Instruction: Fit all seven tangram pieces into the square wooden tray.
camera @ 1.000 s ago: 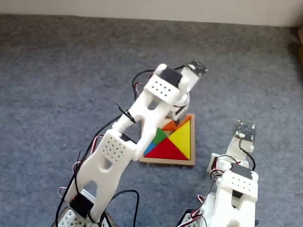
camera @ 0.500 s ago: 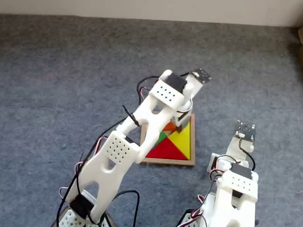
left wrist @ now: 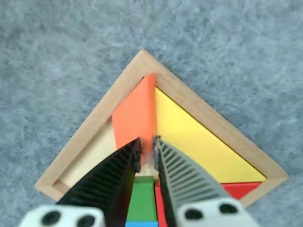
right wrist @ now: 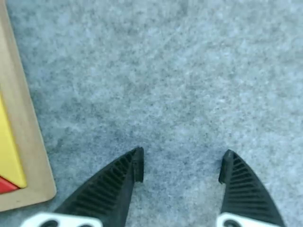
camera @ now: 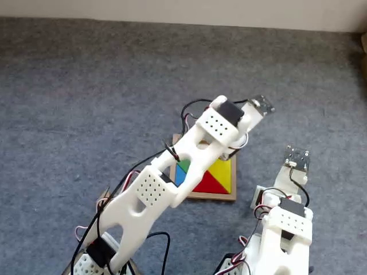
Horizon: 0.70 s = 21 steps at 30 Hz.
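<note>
Right gripper (right wrist: 182, 165) is down near the arm bases, spread wide open with nothing in it. It's hanging over the grey carpet (right wrist: 189, 71), just beside the outer rim of the wooden tray (right wrist: 28, 156).

The tray lies flat on the carpet, and the left arm (camera: 172, 177) reaches across the top of it. Inside, the blue piece (camera: 179, 176) and red triangle (camera: 209, 182) are at the near side, with the green piece (left wrist: 142, 198) touching the blue. Then comes the big yellow triangle (left wrist: 199, 142), with the orange piece (left wrist: 135, 113) snug against it up to the far corner. There's a strip of bare tray floor (left wrist: 90, 158) on the orange piece's other side.

Left gripper (left wrist: 147, 142) is pretty much closed, just a thin slit. Its tips are right over the orange/yellow seam. Honestly can't tell if they're touching the orange piece, and nothing is visibly pinched.
</note>
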Available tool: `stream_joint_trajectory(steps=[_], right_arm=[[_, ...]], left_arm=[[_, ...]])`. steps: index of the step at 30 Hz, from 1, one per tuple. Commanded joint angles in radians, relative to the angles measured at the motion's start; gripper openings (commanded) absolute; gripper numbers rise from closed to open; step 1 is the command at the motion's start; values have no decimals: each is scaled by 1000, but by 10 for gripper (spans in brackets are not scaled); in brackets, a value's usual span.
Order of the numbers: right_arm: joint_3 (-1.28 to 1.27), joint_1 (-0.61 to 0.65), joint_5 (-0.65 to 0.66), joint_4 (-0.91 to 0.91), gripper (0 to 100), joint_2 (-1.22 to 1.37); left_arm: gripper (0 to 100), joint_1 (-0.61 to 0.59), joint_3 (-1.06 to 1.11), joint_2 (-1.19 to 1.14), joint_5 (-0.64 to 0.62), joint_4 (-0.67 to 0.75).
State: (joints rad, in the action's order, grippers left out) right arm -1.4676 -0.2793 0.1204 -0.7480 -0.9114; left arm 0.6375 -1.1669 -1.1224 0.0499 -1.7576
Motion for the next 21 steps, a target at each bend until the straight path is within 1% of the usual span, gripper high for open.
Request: stream_joint_trajectory(steps=[1, 10, 14, 16, 18, 21], right_arm=[[-1, -8, 8, 15, 259, -16], [-1, -7, 8, 15, 259, -16], [-1, -7, 8, 15, 259, -16], [-1, -7, 8, 15, 259, -16], [-1, -7, 8, 15, 259, -16], [-1, -7, 8, 15, 259, -16]], left_arm=[[30, 16, -1, -5, -2, -5], [35, 5, 8, 133, -8, -5], [41, -35, 8, 134, -8, -5], [83, -59, 8, 137, -8, -5], [149, -84, 8, 139, -11, -5], [216, -108, 8, 133, -68, -5]])
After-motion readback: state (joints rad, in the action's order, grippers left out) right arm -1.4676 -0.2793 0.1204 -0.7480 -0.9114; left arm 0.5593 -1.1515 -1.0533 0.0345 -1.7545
